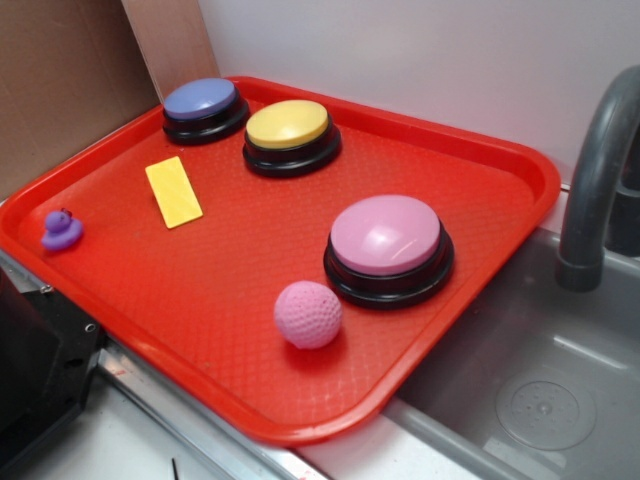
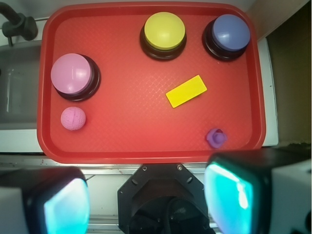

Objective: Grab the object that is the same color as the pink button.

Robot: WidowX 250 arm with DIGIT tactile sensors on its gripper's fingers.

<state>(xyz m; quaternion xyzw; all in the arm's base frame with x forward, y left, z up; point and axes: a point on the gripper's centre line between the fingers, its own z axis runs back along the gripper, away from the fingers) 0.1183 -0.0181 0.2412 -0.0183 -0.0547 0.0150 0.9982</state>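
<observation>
- The ball (image 1: 308, 314) lies on the tray (image 1: 480, 160) near its front edge, just beside the pink button (image 1: 388, 248) but apart from it; the wrist view shows a clear strip of tray between the two.
- The gripper (image 2: 146, 200) hangs high above the tray's near edge, well apart from the ball. Its fingers (image 2: 229, 195) stand wide, with nothing between them.
- Step in hand, as judged: the approach. The ball sits far to one side in the wrist view, so the gripper needs a lateral shift before descent.
- Centre the jaws over the ball, then descend vertically. Set the closing axis so that neither finger lands on the pink button's black base.
- The ball is round and will likely roll if one finger touches first; close with both fingers meeting it together, near its widest line.
- Its dimpled surface should give good friction; moderate force should suffice.
- Do not confuse the ball with the duck (image 1: 61, 231), which is purple and lies near the tray's near edge.
- The yellow button (image 1: 291, 136), blue button (image 1: 205, 108) and yellow card (image 1: 173, 191) lie well clear of the path.
- No brand, label or writing is legible on any item.
</observation>
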